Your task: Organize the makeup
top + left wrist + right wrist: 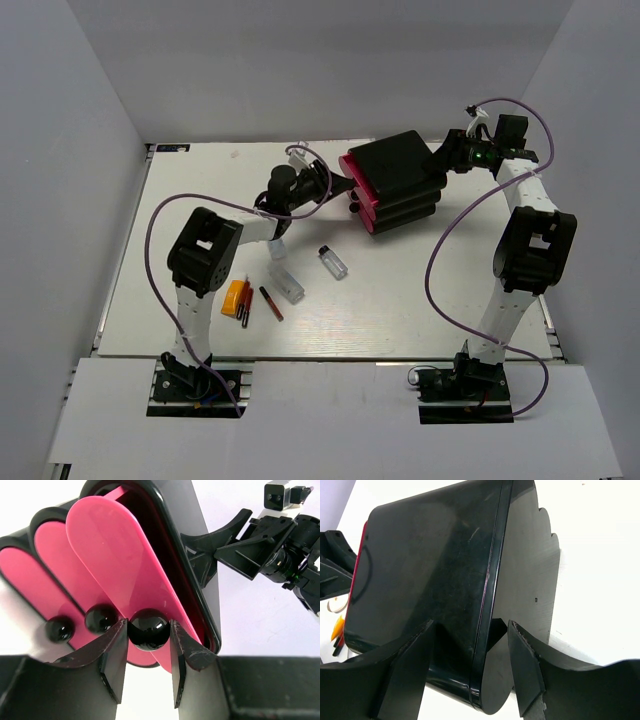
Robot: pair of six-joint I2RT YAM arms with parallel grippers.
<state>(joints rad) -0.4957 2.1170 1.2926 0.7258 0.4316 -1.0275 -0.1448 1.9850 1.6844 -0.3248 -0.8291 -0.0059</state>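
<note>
— Makeup [288, 286] aside for a moment: what are the grippers doing?
— The left gripper [148, 625] is closed onto a round black knob [148, 636], with a finger against each side of it. The right gripper [471, 624] is spread wide, its fingers astride the back edge of the black box [420, 555]. Whether they touch it, I cannot tell.
— How many knobs?
— Three, one on each of three pink drawers [115, 565]. The held knob is at the end of the row.
— And the makeup?
— It lies on the white table [400, 320], in front of the box and beside the left arm. I count three clear bottles [333, 262], one orange tube [235, 297] and three red and dark pencils [247, 313]. The tube and pencils lie close together, and the bottles sit between them and the box.
— What does each view add?
— Only the top view shows the makeup laid out. Only the left wrist view shows the knobs and drawer fronts up close, with the right gripper behind the box. The right wrist view gives the box's glossy back and a sliver of orange at its left edge.
</note>
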